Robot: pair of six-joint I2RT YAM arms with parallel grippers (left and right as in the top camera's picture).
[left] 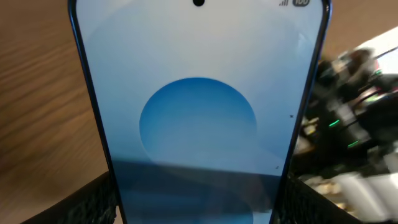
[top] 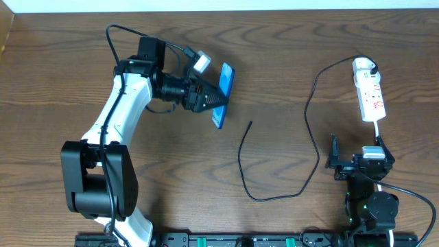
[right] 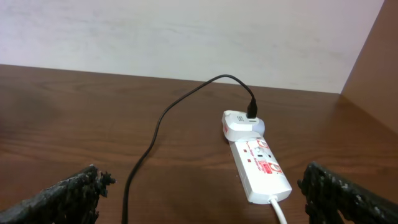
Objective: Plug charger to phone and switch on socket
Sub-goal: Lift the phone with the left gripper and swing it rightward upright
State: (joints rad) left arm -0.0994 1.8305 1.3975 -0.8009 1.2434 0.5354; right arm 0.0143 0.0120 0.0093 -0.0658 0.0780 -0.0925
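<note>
- brown wood counter (top: 62,75) carries the socket (top: 370,95), a white strip with red marks; every place below is given from it.
- charger (top: 312,147): its white plug (top: 363,66) sits in the far end of the socket. the thin black cable loops away from the socket across the counter and ends in a loose tip (top: 251,123). that tip lies well apart from the socket, close to the phone but not touching it.
- phone (top: 223,92), screen lit blue, is farther still from the socket than the tip, raised off the counter on a tilt.
- left pincer (top: 211,101) is clamped on the phone, with a finger (left: 93,199) on each long edge near its middle.
- right pincer (top: 357,156) is spread wide and empty. it hangs just off the near end of the socket, where the white cord comes out, and does not touch the strip.
- done, as i judge it: plug seated in the socket, phone in the grip.
- left to do: bring the tip and phone together, push the tip into the port, then press the switch on the socket. whether that switch is on already i cannot tell.
</note>
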